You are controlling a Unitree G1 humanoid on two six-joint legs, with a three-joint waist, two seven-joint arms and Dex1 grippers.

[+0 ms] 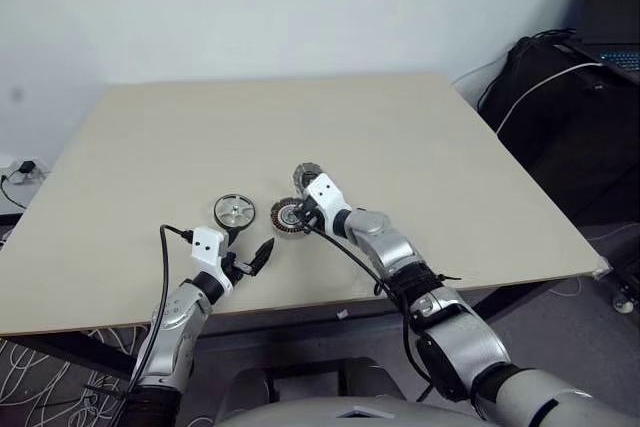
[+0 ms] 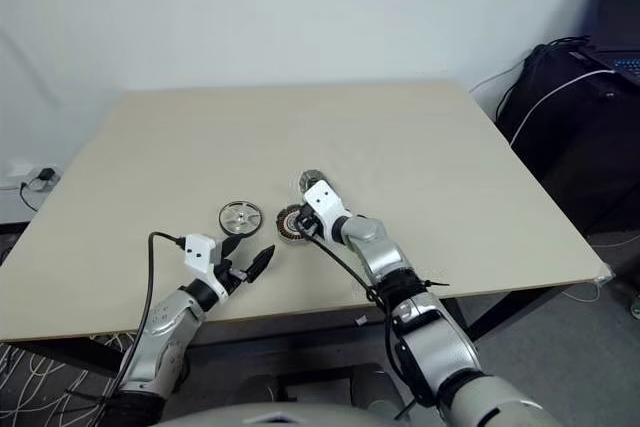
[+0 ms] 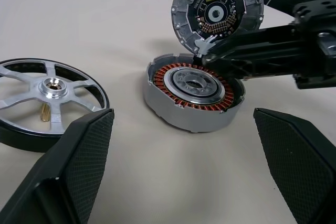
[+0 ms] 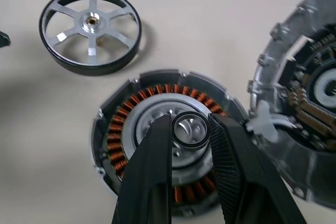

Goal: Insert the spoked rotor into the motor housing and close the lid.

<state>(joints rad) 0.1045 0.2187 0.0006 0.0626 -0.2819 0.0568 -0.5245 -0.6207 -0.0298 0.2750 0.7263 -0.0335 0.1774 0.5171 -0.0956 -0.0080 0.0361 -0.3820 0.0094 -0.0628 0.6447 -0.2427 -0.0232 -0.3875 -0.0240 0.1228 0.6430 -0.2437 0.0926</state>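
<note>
1. We see the right pincer (image 4: 190,129) gripping a small ring (image 4: 188,129) over the housing (image 3: 193,97) on the table (image 1: 420,147).
2. Lid (image 3: 218,11) stands hinged beside the housing; rotor (image 1: 234,212) lies left.
3. Left pincer (image 1: 252,248) is spread, empty.

No text, label, brand, number or sign can be read in any of the views. The inner face of the lid (image 3: 218,11) carries a small circuit board with copper-coloured pads, but no letters on it are legible.
</note>
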